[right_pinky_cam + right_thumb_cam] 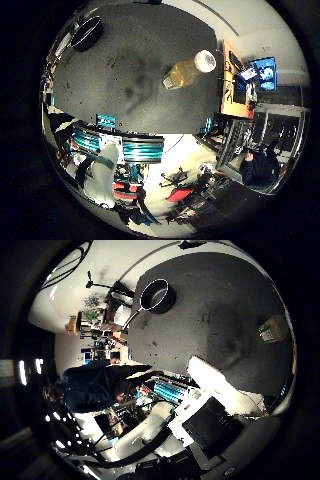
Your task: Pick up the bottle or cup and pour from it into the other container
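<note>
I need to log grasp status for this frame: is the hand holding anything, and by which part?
Nothing is held: the bottle and the pan both stand apart on the dark table.

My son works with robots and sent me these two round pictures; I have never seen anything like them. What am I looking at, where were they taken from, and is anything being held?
Both pictures come from very wide-angle cameras set in the palm of a robot hand on an arm, one beside its thumb, one beside its little finger. That is why they look round and bent.

The hand is above a dark grey table. On it stand a clear plastic bottle of yellowish liquid with a white cap, upright, and well apart from it a dark metal saucepan with a long handle.

The white and black parts in the thumb-side picture are the hand itself. Nothing is held: bottle and pan are both away from it. Whether its fingers are curled, I cannot tell.
</note>
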{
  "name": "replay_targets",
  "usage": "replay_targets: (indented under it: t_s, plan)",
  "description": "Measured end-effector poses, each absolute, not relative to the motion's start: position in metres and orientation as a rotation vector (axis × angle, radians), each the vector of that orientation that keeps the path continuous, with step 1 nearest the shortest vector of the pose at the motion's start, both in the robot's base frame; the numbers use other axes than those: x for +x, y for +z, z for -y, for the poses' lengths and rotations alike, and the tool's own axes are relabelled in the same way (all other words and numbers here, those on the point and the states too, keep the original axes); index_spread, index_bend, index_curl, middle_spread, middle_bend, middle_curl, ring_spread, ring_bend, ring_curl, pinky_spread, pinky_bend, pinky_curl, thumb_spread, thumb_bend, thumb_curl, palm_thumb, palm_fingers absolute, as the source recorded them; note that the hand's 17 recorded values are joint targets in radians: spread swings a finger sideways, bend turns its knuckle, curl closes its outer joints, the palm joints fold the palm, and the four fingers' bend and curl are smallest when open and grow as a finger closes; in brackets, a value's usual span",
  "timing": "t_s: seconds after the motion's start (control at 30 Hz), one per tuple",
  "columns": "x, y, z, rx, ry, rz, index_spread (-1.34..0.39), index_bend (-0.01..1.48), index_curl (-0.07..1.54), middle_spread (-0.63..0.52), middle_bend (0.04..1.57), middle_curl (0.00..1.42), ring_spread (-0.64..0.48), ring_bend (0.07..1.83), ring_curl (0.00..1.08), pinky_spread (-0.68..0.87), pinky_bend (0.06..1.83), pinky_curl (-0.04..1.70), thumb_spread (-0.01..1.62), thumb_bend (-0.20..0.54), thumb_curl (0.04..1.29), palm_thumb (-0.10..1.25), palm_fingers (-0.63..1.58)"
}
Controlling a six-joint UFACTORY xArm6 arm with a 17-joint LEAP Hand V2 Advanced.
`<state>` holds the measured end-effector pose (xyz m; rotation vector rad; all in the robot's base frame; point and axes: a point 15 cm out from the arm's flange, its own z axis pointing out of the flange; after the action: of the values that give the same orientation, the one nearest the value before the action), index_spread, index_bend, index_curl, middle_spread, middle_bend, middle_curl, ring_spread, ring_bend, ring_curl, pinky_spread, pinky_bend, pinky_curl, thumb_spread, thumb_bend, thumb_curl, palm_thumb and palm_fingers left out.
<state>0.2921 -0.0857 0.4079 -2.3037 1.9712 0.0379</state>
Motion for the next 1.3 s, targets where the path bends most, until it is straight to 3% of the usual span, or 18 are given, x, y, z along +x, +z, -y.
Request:
replay_targets:
  t_s: [0.43, 0.9, 1.3]
  plan:
    - [0.3, 0.434, 0.084, -2.081, 0.037, -1.821, -0.34, 0.17, 0.32, -0.02, 0.2, 0.33, 0.15, 0.28, 0.26, 0.47, 0.66, 0.0, 1.03, -0.024, 0.4, 0.7, 0.34]
    - [0.294, 0.467, 0.167, -1.713, -0.118, -1.838, -0.33, 0.17, 0.3, -0.02, 0.21, 0.34, 0.14, 0.34, 0.25, 0.47, 0.72, -0.01, 1.03, -0.025, 0.4, 0.67, 0.33]
    - [0.286, 0.451, 0.27, -1.341, -0.134, -1.851, -0.28, 0.16, 0.29, 0.02, 0.23, 0.35, 0.16, 0.4, 0.24, 0.48, 0.78, 0.0, 1.03, -0.026, 0.39, 0.64, 0.28]
